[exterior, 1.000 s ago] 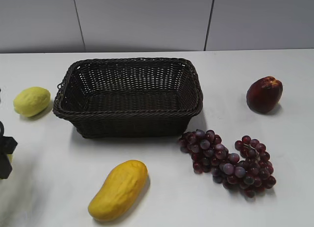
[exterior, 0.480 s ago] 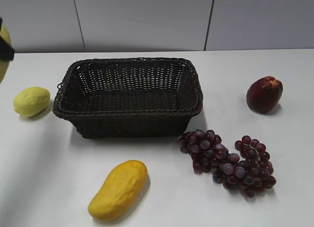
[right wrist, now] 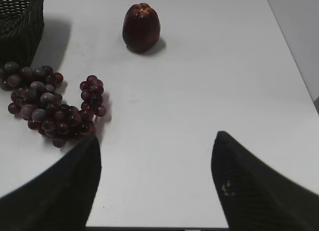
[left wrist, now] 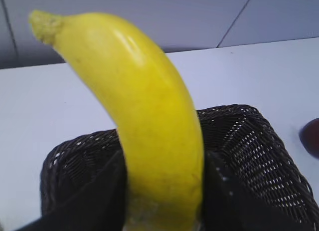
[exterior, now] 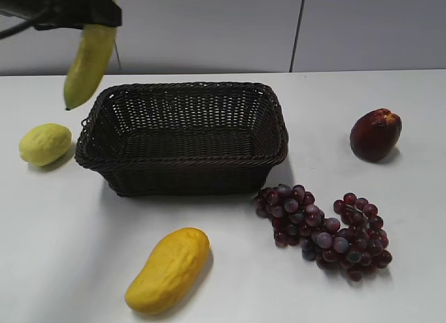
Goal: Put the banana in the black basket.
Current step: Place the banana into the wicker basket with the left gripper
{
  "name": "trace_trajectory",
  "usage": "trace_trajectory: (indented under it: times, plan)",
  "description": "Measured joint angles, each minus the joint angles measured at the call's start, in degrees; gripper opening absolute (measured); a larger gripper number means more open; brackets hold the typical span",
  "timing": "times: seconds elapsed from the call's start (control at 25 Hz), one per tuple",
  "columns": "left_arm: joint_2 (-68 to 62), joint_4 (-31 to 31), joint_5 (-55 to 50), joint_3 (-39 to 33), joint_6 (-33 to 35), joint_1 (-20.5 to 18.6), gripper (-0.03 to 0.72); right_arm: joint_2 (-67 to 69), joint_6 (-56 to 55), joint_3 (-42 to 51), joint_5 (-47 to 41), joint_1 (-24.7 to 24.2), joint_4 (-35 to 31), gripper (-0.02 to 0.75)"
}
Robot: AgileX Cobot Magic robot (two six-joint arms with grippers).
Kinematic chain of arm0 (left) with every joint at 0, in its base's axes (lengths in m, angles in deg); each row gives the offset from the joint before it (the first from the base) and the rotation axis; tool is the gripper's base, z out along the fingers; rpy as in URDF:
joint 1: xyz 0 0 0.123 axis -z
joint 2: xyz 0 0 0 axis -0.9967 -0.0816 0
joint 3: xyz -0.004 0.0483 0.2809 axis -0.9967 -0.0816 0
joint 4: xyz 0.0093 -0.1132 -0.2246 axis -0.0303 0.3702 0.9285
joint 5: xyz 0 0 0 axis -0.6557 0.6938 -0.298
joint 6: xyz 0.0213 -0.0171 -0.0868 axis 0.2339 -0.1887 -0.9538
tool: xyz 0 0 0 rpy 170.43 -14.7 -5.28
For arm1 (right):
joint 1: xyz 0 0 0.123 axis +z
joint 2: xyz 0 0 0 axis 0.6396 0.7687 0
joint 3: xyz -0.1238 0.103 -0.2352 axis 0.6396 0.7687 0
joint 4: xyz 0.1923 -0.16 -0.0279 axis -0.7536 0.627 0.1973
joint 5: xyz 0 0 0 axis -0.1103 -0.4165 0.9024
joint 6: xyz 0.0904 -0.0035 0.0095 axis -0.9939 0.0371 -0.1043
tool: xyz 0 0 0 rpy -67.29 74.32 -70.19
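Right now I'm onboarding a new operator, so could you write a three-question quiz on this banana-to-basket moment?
1. True or false: the banana already lies inside the black basket.
2. Which gripper holds the banana? A) left gripper B) right gripper C) neither
3. Fill in: the fruit lying on the table left of the basket in the exterior view is the ____.

Key:
1. False. It hangs in the air above the basket's left rim, gripped at its upper end.
2. A. The left wrist view shows fingers on both sides of the banana; the right gripper is open and empty over bare table, near the grapes.
3. lemon
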Motion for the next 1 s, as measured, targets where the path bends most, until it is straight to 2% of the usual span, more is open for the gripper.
trace_trajectory:
  times: [0.2, 0.28, 0.44, 0.56, 0.64, 0.8, 1.0]
  plan:
    - [-6.28, -1.98, 10.84, 0.0, 0.49, 5.57, 0.419, 0.0, 0.0, 0.0, 0.0, 0.0, 0.0, 0.555]
    - [-8.72, -4.69, 13.79, 0.0, 0.49, 7.37, 0.419, 0.0, 0.0, 0.0, 0.0, 0.0, 0.0, 0.555]
    - [-12.3, -12.95, 15.93, 0.0, 0.63, 9.89, 0.419, 0.0, 0.0, 0.0, 0.0, 0.0, 0.0, 0.555]
    - [-13.76, -14.36, 16.1, 0.0, 0.68, 10.99, 0.419, 0.0, 0.0, 0.0, 0.0, 0.0, 0.0, 0.555]
    - [-14.19, -14.48, 16.16, 0.0, 0.68, 11.12, 0.457, 0.0, 0.0, 0.0, 0.0, 0.0, 0.0, 0.555]
    - [-14.26, -14.65, 16.21, 0.0, 0.68, 11.12, 0.623, 0.0, 0.0, 0.0, 0.0, 0.0, 0.0, 0.555]
    - [-13.43, -14.69, 14.52, 0.0, 0.68, 11.12, 0.639, 0.0, 0.0, 0.0, 0.0, 0.0, 0.0, 0.555]
